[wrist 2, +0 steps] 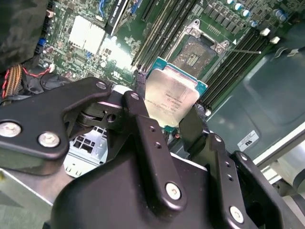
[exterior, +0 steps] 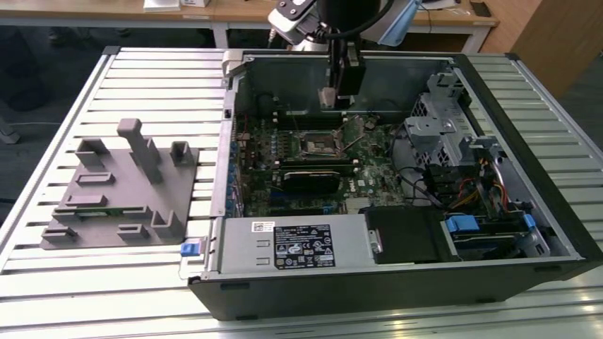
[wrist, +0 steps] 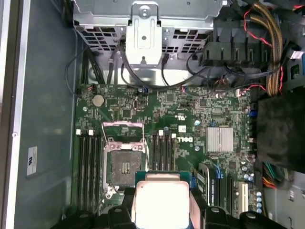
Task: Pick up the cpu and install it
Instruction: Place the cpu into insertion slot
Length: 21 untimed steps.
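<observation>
The cpu [wrist 2: 170, 98] is a thin square chip with a pale silver top on a green board. My gripper [wrist 2: 167, 114] is shut on it, one black finger against each side. In the first wrist view the cpu [wrist: 161, 202] hangs above the motherboard, just beside the open socket [wrist: 124, 160], whose frame is raised and whose centre is bare. In the exterior view my gripper [exterior: 337, 95] hangs inside the open computer case [exterior: 396, 282], a little behind and above the socket [exterior: 318, 143].
A grey power supply box [exterior: 292, 244] with a label fills the case's front. A metal drive cage [exterior: 443, 127] and cable bundles [wrist: 267, 28] stand at the exterior view's right. Memory slots [wrist: 164, 152] flank the socket. A grey moulded fixture [exterior: 123, 191] lies on the slatted table outside the case.
</observation>
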Each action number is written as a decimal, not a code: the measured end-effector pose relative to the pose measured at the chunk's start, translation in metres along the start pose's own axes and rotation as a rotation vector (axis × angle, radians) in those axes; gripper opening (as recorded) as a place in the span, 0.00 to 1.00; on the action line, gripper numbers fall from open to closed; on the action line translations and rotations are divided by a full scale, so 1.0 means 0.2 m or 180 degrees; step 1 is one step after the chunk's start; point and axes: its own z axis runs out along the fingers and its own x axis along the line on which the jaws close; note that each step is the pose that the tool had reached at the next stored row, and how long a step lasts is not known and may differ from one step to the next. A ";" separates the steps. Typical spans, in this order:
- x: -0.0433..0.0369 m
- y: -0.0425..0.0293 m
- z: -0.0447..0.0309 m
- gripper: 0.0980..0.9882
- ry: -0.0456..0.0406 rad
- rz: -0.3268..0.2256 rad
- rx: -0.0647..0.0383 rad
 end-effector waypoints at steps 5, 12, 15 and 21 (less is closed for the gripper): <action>0.022 0.004 0.046 0.49 -0.0001 -0.0007 0.0000; 0.073 0.002 0.108 0.49 0.0004 -0.0072 0.0000; 0.074 0.000 0.135 0.49 0.0008 -0.0128 0.0001; 0.074 -0.003 0.180 0.49 0.0011 -0.0129 0.0002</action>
